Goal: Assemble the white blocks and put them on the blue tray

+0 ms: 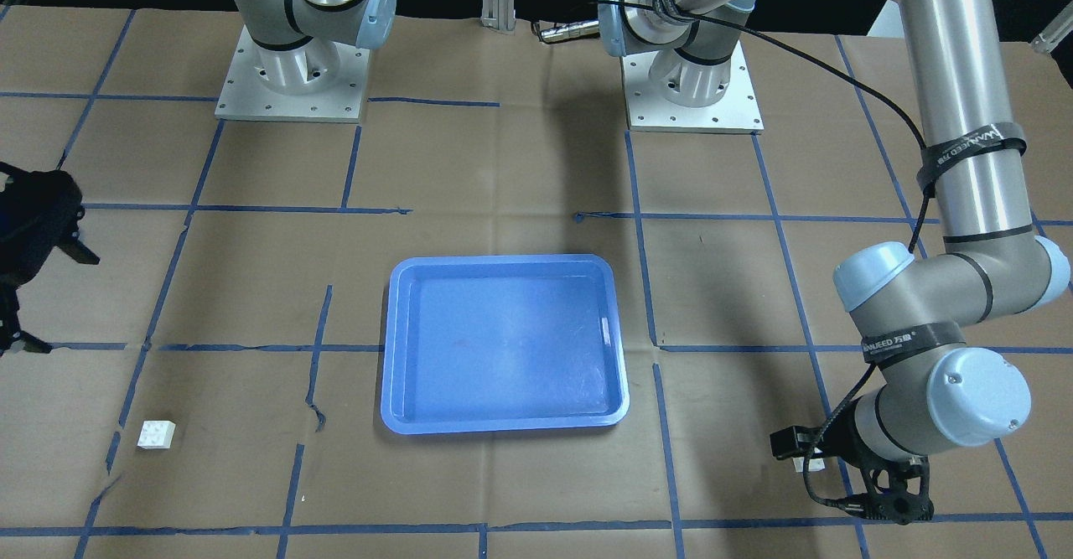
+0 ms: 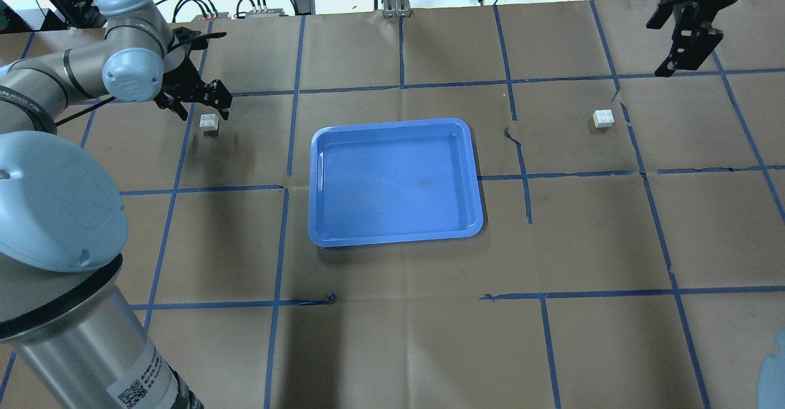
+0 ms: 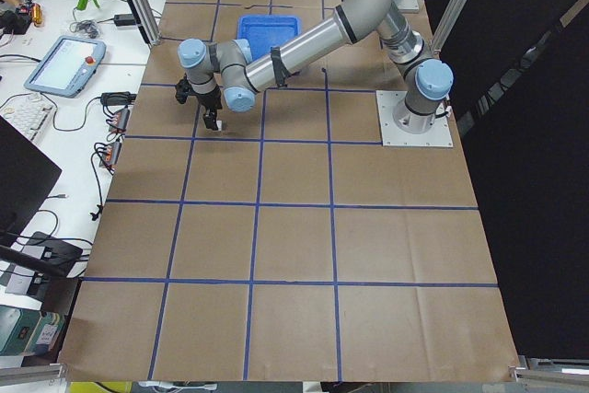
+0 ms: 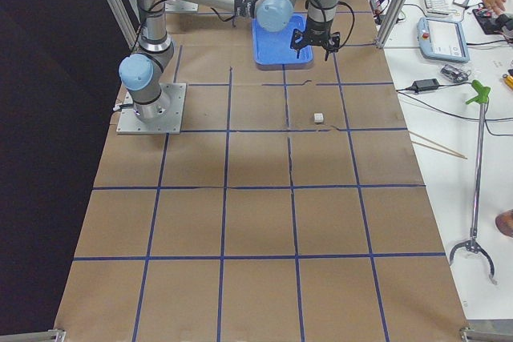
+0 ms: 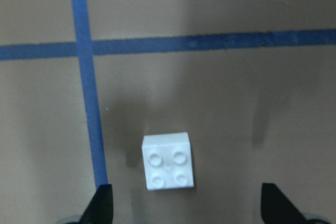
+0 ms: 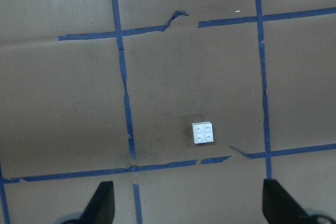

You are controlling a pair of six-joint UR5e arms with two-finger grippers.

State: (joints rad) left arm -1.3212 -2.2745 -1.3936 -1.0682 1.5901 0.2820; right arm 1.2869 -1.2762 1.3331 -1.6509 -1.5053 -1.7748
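Left of the blue tray (image 2: 392, 125): one white block (image 5: 168, 161), studs up, just under the left gripper (image 5: 188, 205), spread wide, touching nothing. Right of the tray: other white block (image 6: 202, 132), right gripper (image 6: 190, 201) nearby, spread, empty.

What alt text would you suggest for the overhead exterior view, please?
An empty blue tray sits mid-table. The open left gripper hovers over one white block left of the tray; a second white block lies to its right, apart from the right gripper.
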